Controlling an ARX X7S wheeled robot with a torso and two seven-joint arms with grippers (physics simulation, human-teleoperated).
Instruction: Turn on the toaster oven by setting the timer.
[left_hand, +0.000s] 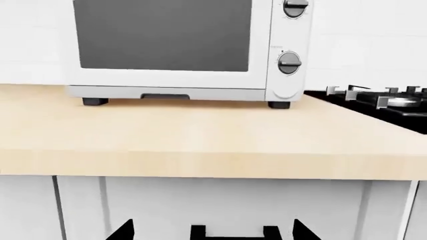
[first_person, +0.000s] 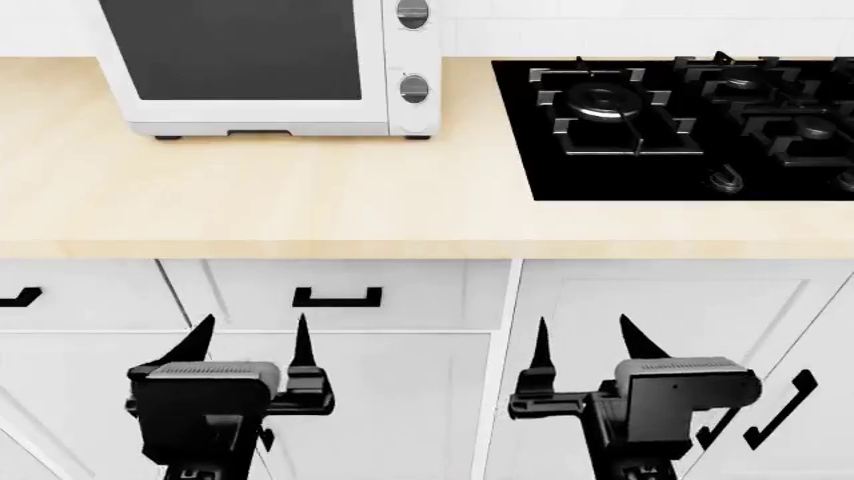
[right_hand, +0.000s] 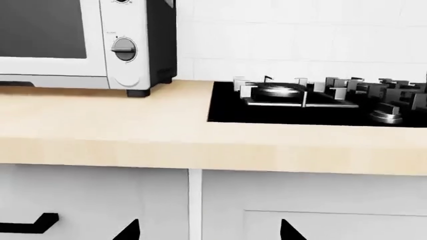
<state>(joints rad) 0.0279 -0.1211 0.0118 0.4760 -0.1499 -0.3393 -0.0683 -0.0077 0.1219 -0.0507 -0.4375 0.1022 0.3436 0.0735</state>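
The toaster oven (first_person: 254, 60) is a white box with a dark glass door, standing at the back left of the wooden counter (first_person: 334, 200). Two silver knobs sit on its right panel. The lower one, the timer (first_person: 415, 88), also shows in the left wrist view as the timer (left_hand: 289, 63) and in the right wrist view as the timer (right_hand: 124, 49). My left gripper (first_person: 252, 325) and right gripper (first_person: 583, 325) are both open and empty. They hang low in front of the white cabinet fronts, well below and short of the oven.
A black gas hob (first_person: 667, 120) with raised grates fills the counter's right side. Below the counter are white cabinet doors, a drawer with a black handle (first_person: 336, 297), and another handle (first_person: 781, 410) by my right gripper. A white tiled wall stands behind.
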